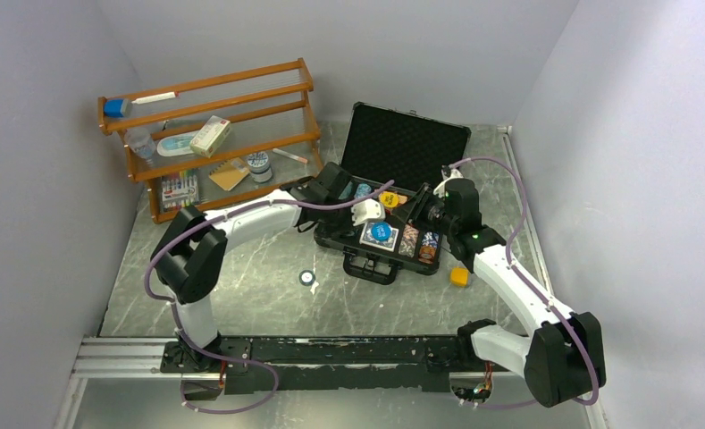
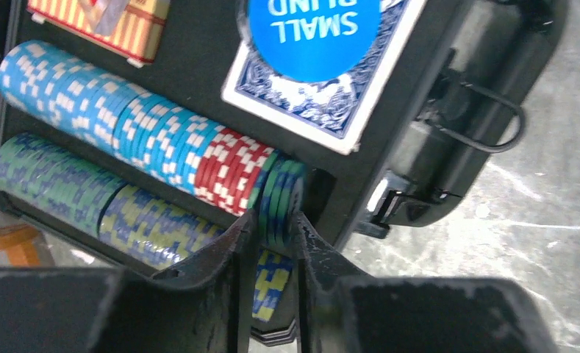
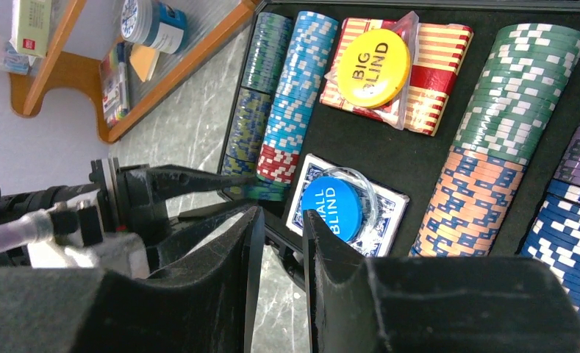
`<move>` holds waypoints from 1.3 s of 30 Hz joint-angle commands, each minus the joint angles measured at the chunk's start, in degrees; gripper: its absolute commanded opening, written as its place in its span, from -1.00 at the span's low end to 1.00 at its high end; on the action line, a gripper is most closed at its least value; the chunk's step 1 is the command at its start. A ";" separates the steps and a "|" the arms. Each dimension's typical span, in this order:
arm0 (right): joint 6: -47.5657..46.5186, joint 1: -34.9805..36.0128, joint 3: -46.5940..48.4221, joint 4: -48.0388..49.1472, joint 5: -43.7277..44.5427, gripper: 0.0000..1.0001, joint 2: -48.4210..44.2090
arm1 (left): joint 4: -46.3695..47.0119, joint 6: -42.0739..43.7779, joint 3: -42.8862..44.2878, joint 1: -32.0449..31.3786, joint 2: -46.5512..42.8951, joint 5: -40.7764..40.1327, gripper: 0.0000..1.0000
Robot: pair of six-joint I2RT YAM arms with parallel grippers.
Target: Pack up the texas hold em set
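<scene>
The black case (image 1: 406, 143), its lid lined with textured foam, lies open on the marbled tabletop (image 1: 241, 299). The left end effector (image 2: 273, 224) brackets striped green chips (image 2: 279, 193) at a row's end; whether it pinches them cannot be told. The right end effector (image 3: 281, 217) stands narrowly parted, empty.

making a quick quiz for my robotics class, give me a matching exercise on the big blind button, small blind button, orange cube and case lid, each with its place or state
1 big blind button
2 small blind button
3 orange cube
4 case lid

a on the table beside the case
b on the blue card deck
c standing open
d on the red-striped card deck

Pairs: 1-d, 2-b, 3-a, 4-c
</scene>
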 commanded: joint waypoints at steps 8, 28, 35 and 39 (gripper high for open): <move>-0.41 -0.93 -0.24 -0.40 -0.79 -0.39 -0.15 | -0.42 0.57 2.25 0.13 1.09 -5.39 -0.33; -5.65 11.51 9.28 -8.62 5.44 -0.03 5.34 | 24.27 -31.75 -10.49 6.44 -33.29 -22.52 0.04; -13.22 29.54 23.20 -17.25 15.30 0.28 18.49 | 27.63 -39.65 -16.08 6.65 -48.73 -40.64 0.35; -15.35 36.74 32.22 -24.69 20.36 0.41 28.84 | 26.03 -40.61 -17.77 6.74 -54.54 -43.48 0.52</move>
